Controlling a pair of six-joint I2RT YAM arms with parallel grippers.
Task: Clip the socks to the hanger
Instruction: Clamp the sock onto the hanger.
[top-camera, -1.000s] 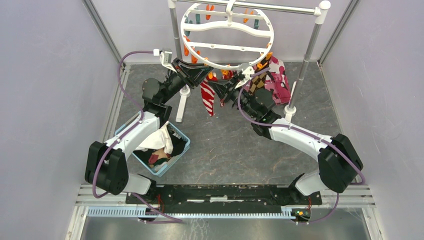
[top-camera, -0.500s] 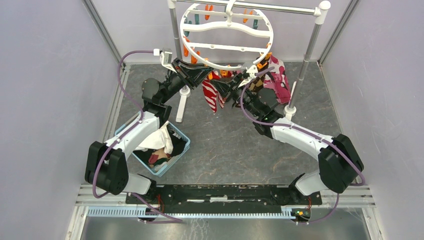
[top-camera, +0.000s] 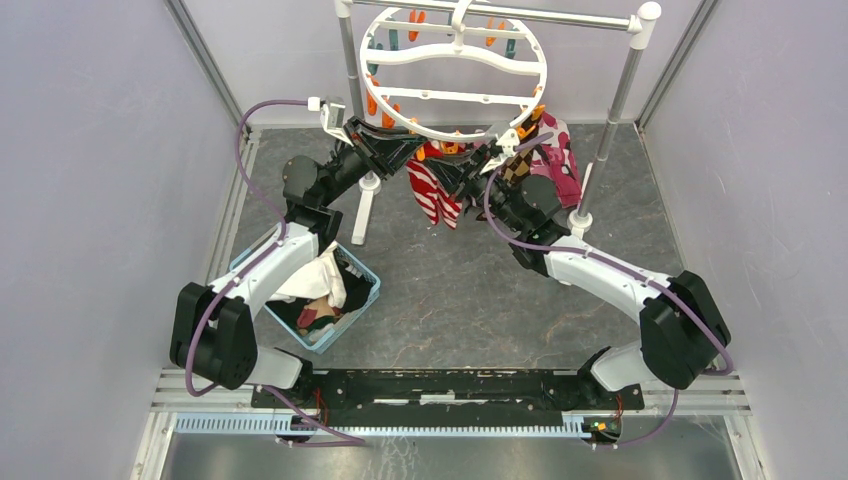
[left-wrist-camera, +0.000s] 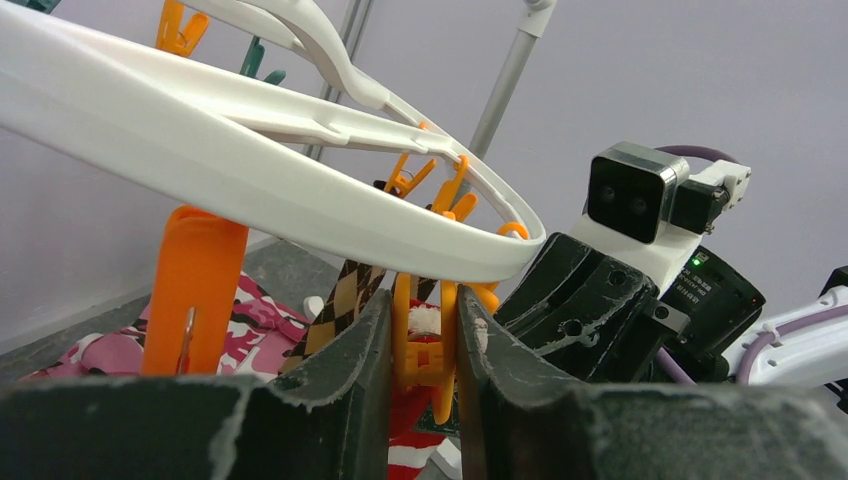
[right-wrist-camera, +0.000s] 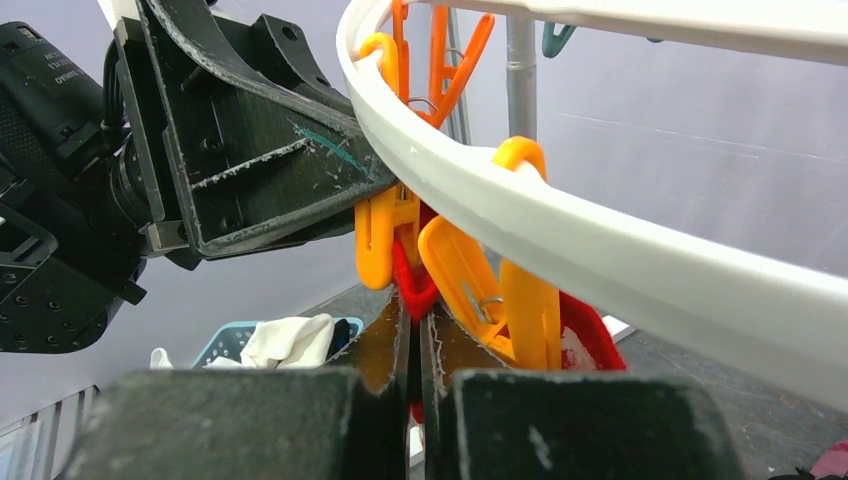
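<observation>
- The red-and-white striped sock (top-camera: 433, 195) dangled just under the near rim of the hanger (left-wrist-camera: 200, 170), its red cuff beside an orange clothespin (left-wrist-camera: 403, 335).
- The right claw (right-wrist-camera: 415, 330), its fingers nearly pressed together, pinched that cuff below the rim.
- The left claw (left-wrist-camera: 422, 330) squeezed the orange clothespin.
- An argyle sock (top-camera: 520, 160) hung at the hanger's right rim.
- A blue basket (top-camera: 365, 300) sat on the surface, well short of the hanger.

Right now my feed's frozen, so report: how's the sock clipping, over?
Left gripper shut on peg under hanger. Right gripper shut on striped sock, top at peg's mouth. Neighbour peg close beside.
</observation>
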